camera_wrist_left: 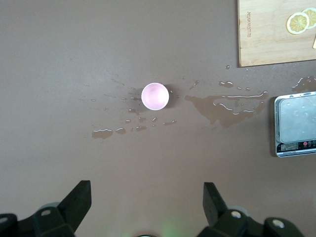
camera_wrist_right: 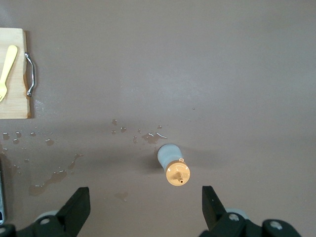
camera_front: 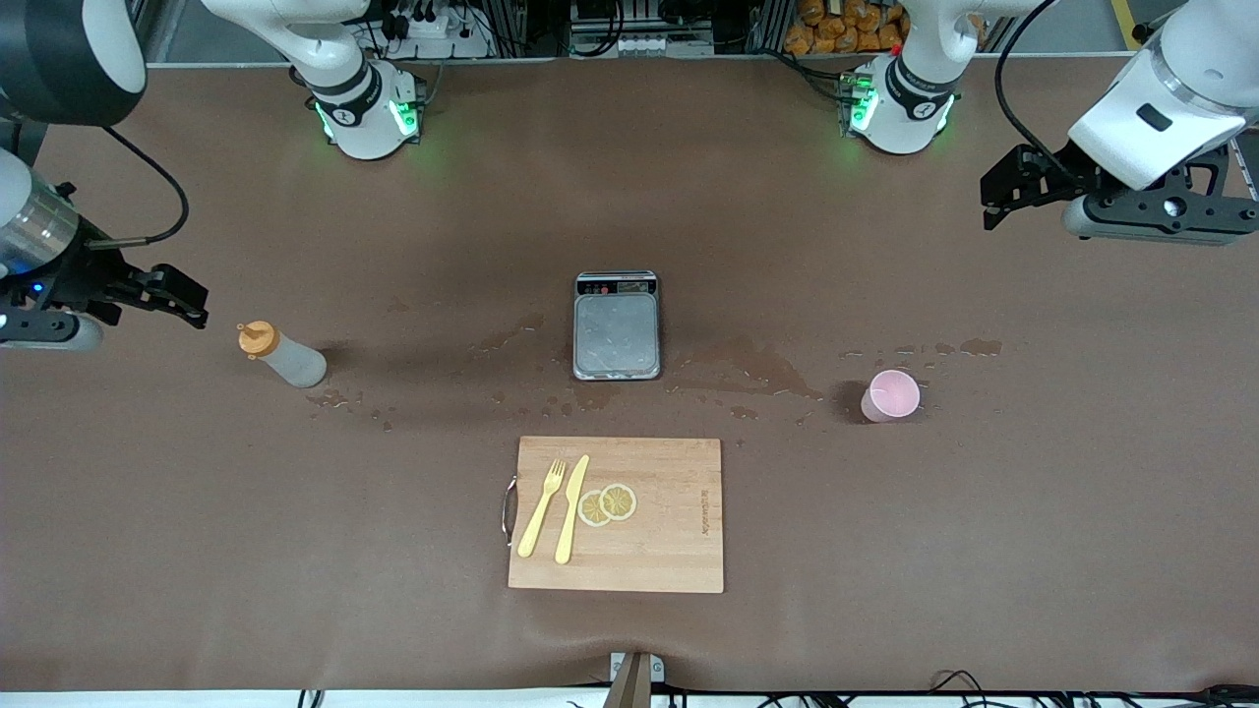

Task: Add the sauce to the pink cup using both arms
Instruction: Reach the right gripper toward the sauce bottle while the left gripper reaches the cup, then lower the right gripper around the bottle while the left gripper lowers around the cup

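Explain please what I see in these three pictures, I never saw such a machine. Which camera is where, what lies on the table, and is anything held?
These are two white robot arms at a brown table. The big picture is taken from a high camera that faces them. The two small pictures come from cameras on the arms' wrists, looking down past each hand.

The left hand is open over the table's end where the pink cup stands. The right hand is open beside the sauce bottle with its orange cap, at the right arm's end. Neither hand holds anything.

In the middle sits a small kitchen scale. Nearer to the front camera lies a wooden cutting board with a yellow fork, a yellow knife and two lemon slices. Spilled liquid wets the table.
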You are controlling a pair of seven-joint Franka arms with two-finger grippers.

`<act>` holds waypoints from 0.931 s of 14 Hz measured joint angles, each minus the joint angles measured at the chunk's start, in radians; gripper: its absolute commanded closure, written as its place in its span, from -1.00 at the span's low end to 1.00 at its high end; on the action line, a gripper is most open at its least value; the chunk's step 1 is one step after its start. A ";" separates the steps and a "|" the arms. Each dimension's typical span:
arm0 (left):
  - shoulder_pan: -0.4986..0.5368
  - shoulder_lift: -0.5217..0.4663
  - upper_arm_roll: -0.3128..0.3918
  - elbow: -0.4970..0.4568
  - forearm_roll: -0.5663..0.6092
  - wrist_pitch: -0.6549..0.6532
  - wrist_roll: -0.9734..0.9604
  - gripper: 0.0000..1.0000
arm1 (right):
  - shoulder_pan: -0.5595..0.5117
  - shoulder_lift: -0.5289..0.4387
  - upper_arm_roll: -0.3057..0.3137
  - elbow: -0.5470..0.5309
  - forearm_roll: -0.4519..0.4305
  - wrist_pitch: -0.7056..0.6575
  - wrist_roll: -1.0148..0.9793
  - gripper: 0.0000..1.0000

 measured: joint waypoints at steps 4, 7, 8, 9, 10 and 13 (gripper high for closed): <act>0.008 0.025 0.000 -0.008 0.000 0.000 -0.001 -1.00 | 0.000 0.009 -0.001 -0.001 -0.044 -0.011 0.000 -1.00; 0.009 0.050 0.000 -0.009 0.000 0.000 -0.001 -1.00 | -0.002 0.029 -0.006 -0.002 -0.055 -0.044 0.000 -1.00; 0.009 0.056 0.000 -0.009 0.000 0.001 -0.001 -1.00 | -0.006 0.039 -0.009 -0.002 -0.060 -0.044 0.000 -1.00; 0.009 0.059 0.000 -0.009 0.000 0.002 -0.001 -1.00 | -0.014 0.048 -0.012 -0.002 -0.065 -0.044 0.000 -1.00; 0.009 0.061 0.000 -0.009 0.000 0.002 -0.001 -1.00 | -0.026 0.056 -0.015 -0.002 -0.068 -0.044 0.000 -1.00; 0.010 0.067 0.000 -0.009 0.000 0.002 -0.001 -1.00 | -0.075 0.067 -0.018 -0.002 -0.068 -0.046 0.000 -1.00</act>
